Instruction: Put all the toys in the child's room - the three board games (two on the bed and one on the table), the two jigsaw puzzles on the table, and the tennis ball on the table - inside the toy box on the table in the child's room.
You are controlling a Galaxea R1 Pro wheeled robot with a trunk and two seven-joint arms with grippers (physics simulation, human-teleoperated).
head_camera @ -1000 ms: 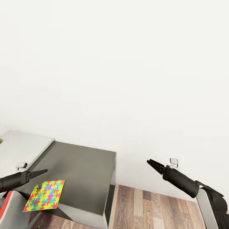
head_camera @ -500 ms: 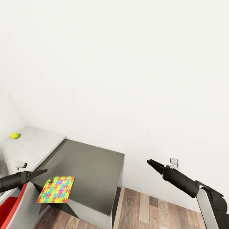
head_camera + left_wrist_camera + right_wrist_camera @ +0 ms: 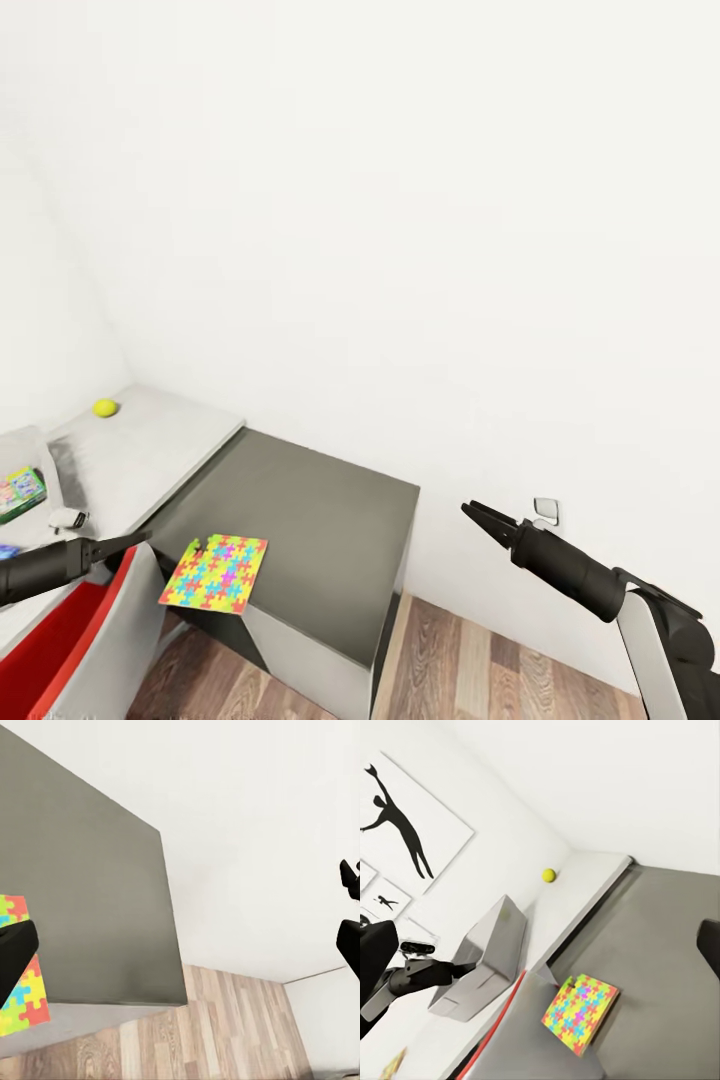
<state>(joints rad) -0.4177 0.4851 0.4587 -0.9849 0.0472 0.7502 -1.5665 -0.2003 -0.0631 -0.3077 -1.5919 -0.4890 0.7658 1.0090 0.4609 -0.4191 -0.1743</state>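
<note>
One jigsaw puzzle (image 3: 215, 572) (image 3: 580, 1012) (image 3: 21, 994) lies flat on a dark grey cabinet top (image 3: 310, 510), overhanging its near edge. The yellow tennis ball (image 3: 105, 407) (image 3: 548, 874) rests far back on the light grey table (image 3: 150, 450). A chair, grey with a red inside, stands at the lower left. A flat green-edged colourful box (image 3: 20, 495) lies in the toy box at the left edge; I cannot tell which toy it is. My left gripper (image 3: 125, 543) hovers open over the chair, just left of the puzzle. My right gripper (image 3: 478, 514) is open in mid-air, off the cabinet's right side.
White walls close in behind and to the left. Wood-plank floor (image 3: 480, 660) lies right of the cabinet. A wrist camera (image 3: 545, 510) sits on my right arm. Black silhouette pictures (image 3: 405, 825) hang on the wall beyond the toy box.
The head view has swung left, so the cabinet and puzzle sit further right in it. The tennis ball, more of the chair and the green-edged box came into view. Both arms kept their pose.
</note>
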